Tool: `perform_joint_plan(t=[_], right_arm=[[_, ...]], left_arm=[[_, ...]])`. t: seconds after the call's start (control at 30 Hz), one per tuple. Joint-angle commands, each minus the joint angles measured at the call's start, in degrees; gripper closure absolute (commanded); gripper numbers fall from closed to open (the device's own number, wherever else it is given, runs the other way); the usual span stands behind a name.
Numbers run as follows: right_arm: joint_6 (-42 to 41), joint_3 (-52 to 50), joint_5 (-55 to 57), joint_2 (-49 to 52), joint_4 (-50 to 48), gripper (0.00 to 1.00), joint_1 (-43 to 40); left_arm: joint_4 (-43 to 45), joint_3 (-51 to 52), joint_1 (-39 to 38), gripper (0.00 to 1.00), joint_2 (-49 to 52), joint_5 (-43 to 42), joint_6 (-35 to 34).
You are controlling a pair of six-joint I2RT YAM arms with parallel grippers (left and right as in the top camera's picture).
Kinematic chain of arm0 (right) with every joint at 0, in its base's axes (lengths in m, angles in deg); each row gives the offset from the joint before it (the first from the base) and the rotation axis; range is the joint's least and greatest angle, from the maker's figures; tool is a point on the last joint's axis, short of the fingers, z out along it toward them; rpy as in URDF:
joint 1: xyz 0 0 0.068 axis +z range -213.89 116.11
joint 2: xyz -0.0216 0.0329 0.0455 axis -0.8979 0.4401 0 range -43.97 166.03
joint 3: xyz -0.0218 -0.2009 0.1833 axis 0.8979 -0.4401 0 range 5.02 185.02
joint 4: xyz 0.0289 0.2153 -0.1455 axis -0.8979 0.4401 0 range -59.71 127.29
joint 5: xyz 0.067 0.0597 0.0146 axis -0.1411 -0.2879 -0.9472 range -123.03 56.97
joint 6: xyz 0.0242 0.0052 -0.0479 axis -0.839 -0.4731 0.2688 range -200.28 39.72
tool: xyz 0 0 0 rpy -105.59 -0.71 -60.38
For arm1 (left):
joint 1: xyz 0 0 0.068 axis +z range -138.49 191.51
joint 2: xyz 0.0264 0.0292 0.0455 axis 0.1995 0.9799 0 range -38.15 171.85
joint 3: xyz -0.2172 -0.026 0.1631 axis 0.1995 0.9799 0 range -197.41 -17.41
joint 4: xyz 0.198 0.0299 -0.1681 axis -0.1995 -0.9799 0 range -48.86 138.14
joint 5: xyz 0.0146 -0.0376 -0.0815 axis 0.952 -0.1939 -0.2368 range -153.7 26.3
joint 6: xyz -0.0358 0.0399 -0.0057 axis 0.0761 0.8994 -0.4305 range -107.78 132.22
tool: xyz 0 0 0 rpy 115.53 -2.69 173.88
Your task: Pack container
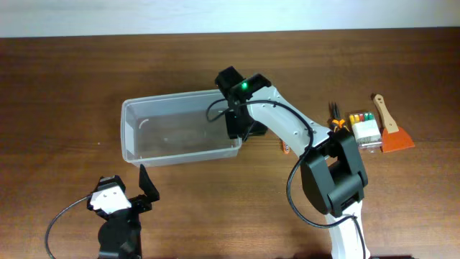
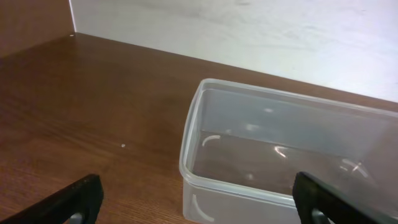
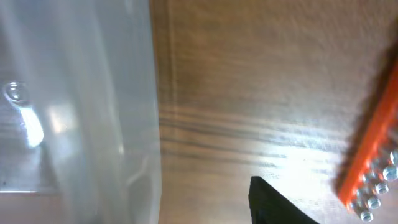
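Note:
The clear plastic container (image 1: 180,157) lies left of the table's middle and looks empty. It also shows in the left wrist view (image 2: 261,186) and, as a blurred wall, in the right wrist view (image 3: 93,124). My right gripper (image 1: 243,131) hangs at the container's right end wall. In its wrist view one black finger shows at the lower right, apart from the wall; the gripper (image 3: 205,208) looks open with the other finger hidden. My left gripper (image 1: 136,188) is open and empty in front of the container's front left corner; in the left wrist view (image 2: 196,199) that corner lies between its fingers.
An orange bit holder (image 3: 367,162) lies on the table just right of the container (image 1: 285,149). At the right are a clear case of coloured bits (image 1: 364,128), an orange scraper with a wooden handle (image 1: 392,131) and dark tools (image 1: 334,111). A pale wall (image 2: 249,31) runs behind the table.

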Motion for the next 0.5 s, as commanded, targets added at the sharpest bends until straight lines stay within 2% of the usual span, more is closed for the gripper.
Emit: perform_joint_plan(t=[0.0, 0.2, 0.27, 0.37, 0.47], right_arm=[[-4.2, 0.7, 0.83, 0.2, 1.18, 0.48, 0.07], [-5.6, 0.72, 0.59, -0.37, 1.11, 0.48, -0.13], [-2.08, 0.87, 2.54, -2.03, -2.38, 0.47, -0.46], [5.79, 3.96, 5.35, -6.34, -6.12, 0.36, -1.7], [11.26, 9.33, 9.44, -10.82, -5.66, 0.26, -4.0]], left_arm=[[-0.04, 0.22, -0.24, 0.01, -0.26, 0.22, 0.5], [-0.04, 0.22, -0.24, 0.01, -0.26, 0.2, 0.5], [-0.04, 0.22, -0.24, 0.01, -0.26, 0.2, 0.5], [-0.04, 0.22, -0.24, 0.01, -0.26, 0.2, 0.5], [-0.04, 0.22, -0.24, 0.01, -0.26, 0.2, 0.5]])
